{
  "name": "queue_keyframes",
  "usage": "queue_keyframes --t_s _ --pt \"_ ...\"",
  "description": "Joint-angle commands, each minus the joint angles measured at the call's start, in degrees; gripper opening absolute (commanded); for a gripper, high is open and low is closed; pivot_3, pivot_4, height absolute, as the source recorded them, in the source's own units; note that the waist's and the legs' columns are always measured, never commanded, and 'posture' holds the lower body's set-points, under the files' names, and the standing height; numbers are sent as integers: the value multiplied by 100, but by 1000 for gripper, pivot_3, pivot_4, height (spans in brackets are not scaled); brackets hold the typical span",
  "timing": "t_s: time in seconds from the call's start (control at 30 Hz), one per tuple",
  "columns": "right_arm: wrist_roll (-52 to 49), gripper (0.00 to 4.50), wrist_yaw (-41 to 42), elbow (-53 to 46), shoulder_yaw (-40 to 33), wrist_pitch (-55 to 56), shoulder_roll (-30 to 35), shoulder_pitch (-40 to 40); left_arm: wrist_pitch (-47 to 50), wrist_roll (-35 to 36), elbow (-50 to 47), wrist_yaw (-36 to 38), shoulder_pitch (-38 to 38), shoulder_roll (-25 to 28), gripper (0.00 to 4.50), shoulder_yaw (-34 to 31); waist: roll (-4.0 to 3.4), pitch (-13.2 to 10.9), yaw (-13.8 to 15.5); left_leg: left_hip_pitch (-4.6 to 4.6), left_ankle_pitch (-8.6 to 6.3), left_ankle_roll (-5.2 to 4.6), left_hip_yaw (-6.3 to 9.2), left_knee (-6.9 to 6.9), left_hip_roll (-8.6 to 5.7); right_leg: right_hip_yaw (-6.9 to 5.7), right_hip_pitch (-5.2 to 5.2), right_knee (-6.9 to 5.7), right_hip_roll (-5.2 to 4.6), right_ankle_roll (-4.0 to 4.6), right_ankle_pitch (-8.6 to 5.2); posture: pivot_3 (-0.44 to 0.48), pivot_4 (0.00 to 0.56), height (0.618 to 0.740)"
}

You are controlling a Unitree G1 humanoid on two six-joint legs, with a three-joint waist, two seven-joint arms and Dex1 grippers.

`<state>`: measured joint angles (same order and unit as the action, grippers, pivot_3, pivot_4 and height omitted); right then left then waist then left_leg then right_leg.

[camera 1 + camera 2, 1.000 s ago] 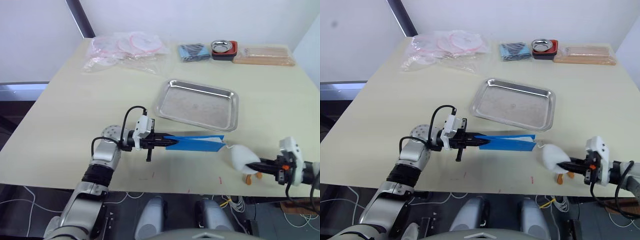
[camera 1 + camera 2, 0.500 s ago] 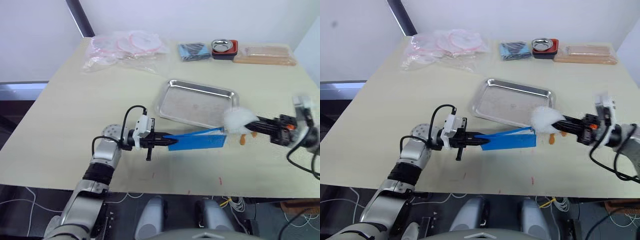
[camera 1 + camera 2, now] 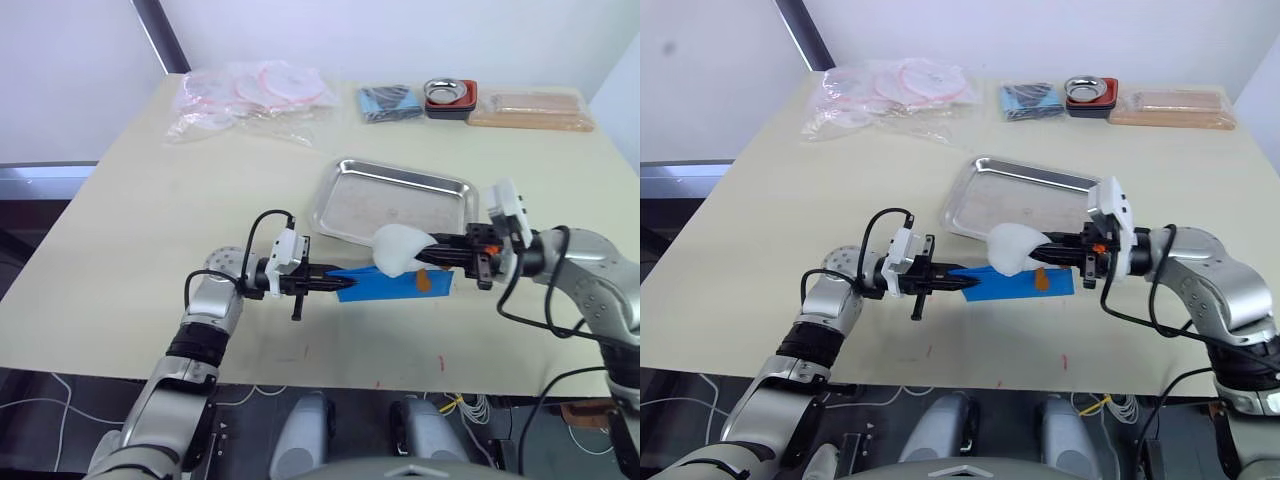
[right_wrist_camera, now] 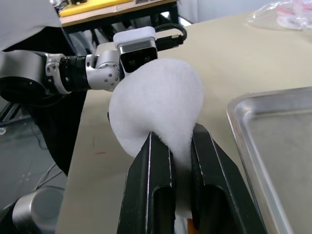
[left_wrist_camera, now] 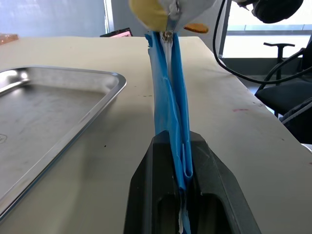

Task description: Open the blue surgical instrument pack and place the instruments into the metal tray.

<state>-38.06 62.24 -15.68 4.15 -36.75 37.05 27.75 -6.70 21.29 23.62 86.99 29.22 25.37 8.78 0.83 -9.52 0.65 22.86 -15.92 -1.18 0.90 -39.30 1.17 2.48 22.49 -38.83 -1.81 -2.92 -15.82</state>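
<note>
A: Starting at the left of the table, what do you see?

B: A heap of clear bags lies at the far left corner. Nearer, the left gripper reaches right, its fingers clamped on the left end of the blue pack. The pack is held above the table just in front of the tray, close to its near rim.

A: Does the wrist view add anything?

B: Yes. The left wrist view shows the pack standing on edge, its thin blue layers pinched between the two black fingers, with a zipper pull at its far end. The head views only show a blue strip.

A: And further right?

B: The right gripper points left over the pack, closed on a white fluffy puff. A small orange tag hangs under it. The right wrist view shows the puff squeezed between that gripper's fingers, with the left arm's wrist camera behind it.

A: The containers?

B: The tray holds nothing I can see; its floor is bare metal. At the far edge sit a dark blue bundle, a small metal bowl in a red holder, and a tan flat package. I can't tell what the bowl holds.
</note>
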Motion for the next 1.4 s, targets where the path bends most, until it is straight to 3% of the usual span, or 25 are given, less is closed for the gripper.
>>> queue_keyframes --t_s 0.03,0.47,0.7,0.77,0.8,0.83,0.9,0.93,1.07,1.1,1.4 --pt "173 47 231 -110 322 389 -268 394 47 -272 -19 5 -123 -50 0 258 0 0 -1 0 0 0 0 0 0 0 0 0 0 0 0 0 150 740" --pt "1158 47 254 86 1221 1074 -1239 772 48 -287 24 -18 -52 -81 0 245 -2 1 -22 -2 0 0 2 0 0 -3 1 -3 1 1 0 0 150 740" --pt "1445 47 523 -379 1301 1312 -845 304 9 -313 100 -10 -24 -100 0 228 -3 1 3 -2 0 0 8 0 -1 -8 -2 0 0 2 0 0 150 740" --pt "1024 984 400 -535 995 901 -819 217 -22 -337 123 -3 -44 -101 0 234 -4 2 -4 -2 0 0 5 0 -2 -6 -2 -1 -2 2 0 0 150 740" --pt "925 1176 377 -585 909 788 -797 188 -34 -345 132 -3 -49 -101 0 236 -4 2 1 -3 0 0 5 -1 -2 -6 -2 -3 -1 2 0 0 150 740" --pt "832 1779 394 -640 810 698 -717 122 -29 -346 135 -7 -51 -107 0 234 -4 2 3 -5 0 0 9 -1 -2 -8 -3 -4 -1 2 0 0 150 740" --pt "708 2447 458 -775 725 595 -564 14 -38 -358 150 6 -49 -114 0 241 -4 2 16 -4 0 0 12 -1 -2 -10 -4 -3 -1 2 0 0 150 740" --pt "669 3069 458 -834 718 572 -513 -27 -46 -365 165 17 -45 -121 0 243 -4 2 10 -4 0 0 14 -1 -3 -12 -7 1 -4 2 0 0 150 740" --pt "524 4267 399 -1006 660 508 -391 -231 -59 -360 219 46 -4 -156 0 237 -4 2 14 -4 0 0 11 -1 -7 -11 -6 0 -7 2 0 0 150 740" --pt "512 4452 401 -994 607 523 -332 -276 -69 -366 235 50 7 -161 0 237 -5 2 14 -4 0 0 16 -1 -7 -14 -7 1 -6 2 0 0 150 740" --pt "715 4452 606 -176 -344 1101 453 -828 -166 -403 299 75 2 -138 0 237 -4 3 16 -4 0 0 17 -1 -15 -14 -8 1 -10 1 0 0 150 740"
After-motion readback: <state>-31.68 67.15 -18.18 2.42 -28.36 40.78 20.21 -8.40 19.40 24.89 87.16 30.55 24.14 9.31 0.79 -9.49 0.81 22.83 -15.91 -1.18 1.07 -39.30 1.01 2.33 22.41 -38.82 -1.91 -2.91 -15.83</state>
